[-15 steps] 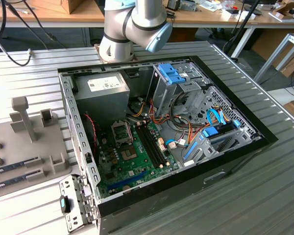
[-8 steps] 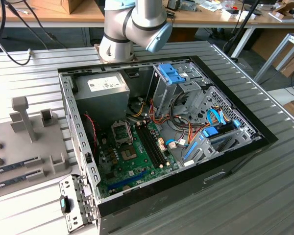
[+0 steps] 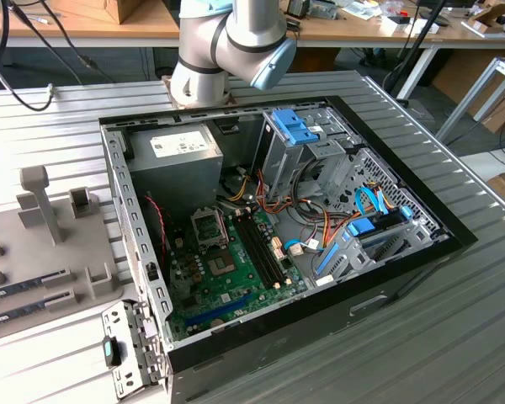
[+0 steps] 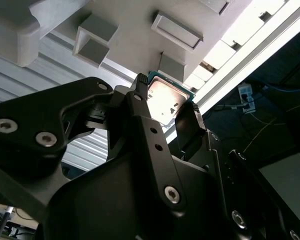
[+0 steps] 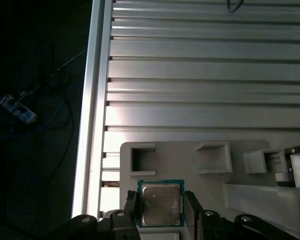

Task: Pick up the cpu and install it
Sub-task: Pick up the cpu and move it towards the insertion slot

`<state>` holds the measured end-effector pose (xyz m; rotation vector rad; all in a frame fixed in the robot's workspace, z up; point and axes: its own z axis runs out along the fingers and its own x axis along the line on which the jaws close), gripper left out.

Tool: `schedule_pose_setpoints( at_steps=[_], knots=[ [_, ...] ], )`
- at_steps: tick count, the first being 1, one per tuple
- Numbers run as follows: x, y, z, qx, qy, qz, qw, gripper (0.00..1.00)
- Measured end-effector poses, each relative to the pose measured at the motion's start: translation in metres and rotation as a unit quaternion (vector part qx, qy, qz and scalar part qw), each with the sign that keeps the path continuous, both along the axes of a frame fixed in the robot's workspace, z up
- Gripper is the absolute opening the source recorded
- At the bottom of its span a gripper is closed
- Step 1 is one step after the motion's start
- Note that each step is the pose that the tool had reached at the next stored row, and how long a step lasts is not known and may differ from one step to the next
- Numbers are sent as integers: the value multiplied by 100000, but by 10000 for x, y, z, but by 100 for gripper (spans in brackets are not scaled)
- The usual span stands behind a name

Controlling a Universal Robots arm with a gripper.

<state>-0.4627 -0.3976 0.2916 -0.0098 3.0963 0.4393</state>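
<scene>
arm (image 3: 227, 42): the exterior view's top edge cuts it off, so we lose its far end.
grey tray (image 3: 34, 248): cut off by the exterior view's left edge.
cpu (image 4: 165, 100): in the second wrist view the gripper (image 4: 167, 94) hides its lower part from us.
socket (image 3: 209, 227): too small for us to tell its inside.

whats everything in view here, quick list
cpu: one, silvery with green rim, at the fixture tray
fixture tray: one, grey, on the table
computer case: one, black, open, mid-table
motherboard: one, green, inside the case
power supply: one, grey, inside the case
table: one, ribbed grey metal
robot arm: one, grey with a blue cap, behind the case
gripper: one, black, around the cpu
</scene>
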Motion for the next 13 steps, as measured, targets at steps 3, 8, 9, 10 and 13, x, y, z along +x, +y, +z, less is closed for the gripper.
schedule_pose_setpoints(
  at_steps=[3, 8, 9, 10, 13],
  knots=[
    [0, 0, 10, 177, 5, -1, 100000, 47],
    [0, 0, 24, 506, 1, 1, 99999, 47],
    [0, 0, 29, 630, 0, -2, 99998, 47],
    [0, 0, 34, 737, 4, 0, 99997, 47],
    [0, 0, 44, 1008, 2, 1, 99995, 47]
  ],
)
